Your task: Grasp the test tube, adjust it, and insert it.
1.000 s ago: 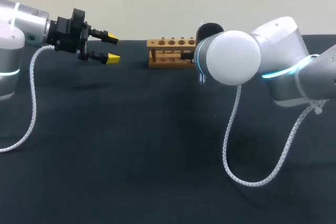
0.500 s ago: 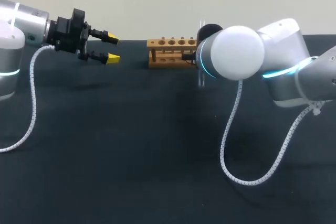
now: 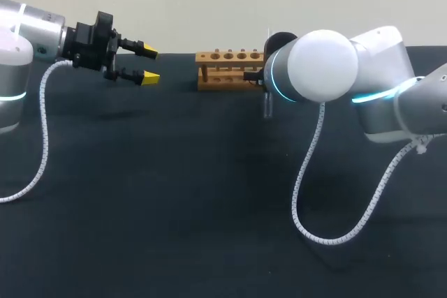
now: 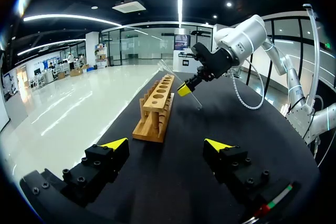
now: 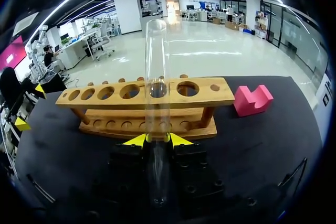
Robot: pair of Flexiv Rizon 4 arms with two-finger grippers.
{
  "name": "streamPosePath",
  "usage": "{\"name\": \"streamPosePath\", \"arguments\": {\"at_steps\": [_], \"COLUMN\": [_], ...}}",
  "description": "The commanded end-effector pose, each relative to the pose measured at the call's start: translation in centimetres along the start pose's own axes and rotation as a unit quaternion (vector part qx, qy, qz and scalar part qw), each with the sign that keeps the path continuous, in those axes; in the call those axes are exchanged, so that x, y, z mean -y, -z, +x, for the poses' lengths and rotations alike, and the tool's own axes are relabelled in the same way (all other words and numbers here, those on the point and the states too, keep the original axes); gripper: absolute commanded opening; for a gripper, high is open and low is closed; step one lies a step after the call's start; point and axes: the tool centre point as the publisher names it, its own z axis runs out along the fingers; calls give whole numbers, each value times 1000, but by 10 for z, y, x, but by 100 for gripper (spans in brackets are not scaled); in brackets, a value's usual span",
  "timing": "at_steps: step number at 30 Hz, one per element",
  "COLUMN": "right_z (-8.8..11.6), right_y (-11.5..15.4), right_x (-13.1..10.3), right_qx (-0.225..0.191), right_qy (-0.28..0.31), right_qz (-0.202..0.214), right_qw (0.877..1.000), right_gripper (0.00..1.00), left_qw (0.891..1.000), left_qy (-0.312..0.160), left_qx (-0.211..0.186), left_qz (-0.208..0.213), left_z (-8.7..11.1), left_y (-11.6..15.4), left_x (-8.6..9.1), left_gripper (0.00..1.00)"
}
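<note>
A clear glass test tube [image 5: 157,77] is held at a slant between my right gripper's [image 5: 157,140] yellow tips, which are shut on its lower part. Just ahead of it is the wooden rack [image 5: 147,93] with a row of holes along its top; the tube is in front of the rack, outside every hole. In the head view the rack [image 3: 227,68] is at the table's far middle, and the tube's lower end [image 3: 267,106] shows below my right arm's white elbow [image 3: 318,68], which hides the gripper. My left gripper [image 3: 150,65] hangs open and empty, left of the rack.
A pink notched block [image 5: 252,99] lies on the black table beside the rack's end. White coiled cables hang from both arms onto the table [image 3: 174,193]. From the left wrist, the rack [image 4: 155,108] lies ahead of the open left gripper [image 4: 165,144].
My right arm's elbow has shifted slightly to the right, with the tube still in its grip beside the rack. The left arm has not moved.
</note>
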Motion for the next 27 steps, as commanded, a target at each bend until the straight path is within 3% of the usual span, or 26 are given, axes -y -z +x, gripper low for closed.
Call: {"name": "streamPosePath", "arguments": {"at_steps": [1, 9, 19, 27], "right_z": [1, -1, -21, -34], "right_y": [0, 13, 45, 56], "right_x": [-1, -5, -12, -14], "right_qx": [-2, 23, 98, 107], "right_qy": [-1, -18, -32, -32], "right_qz": [1, 22, 32, 28], "right_qw": [1000, 999, 994, 993], "right_gripper": [0, 0, 0, 0], "left_qw": [1000, 1000, 1000, 1000], "left_qy": [-1, -1, -1, -1], "left_qx": [1, 1, 1, 1], "left_qz": [0, 0, 0, 0], "left_z": [1, 1, 1, 1], "left_y": [0, 0, 0, 0], "left_x": [-1, -1, -1, -1], "left_gripper": [100, 100, 100, 100]}}
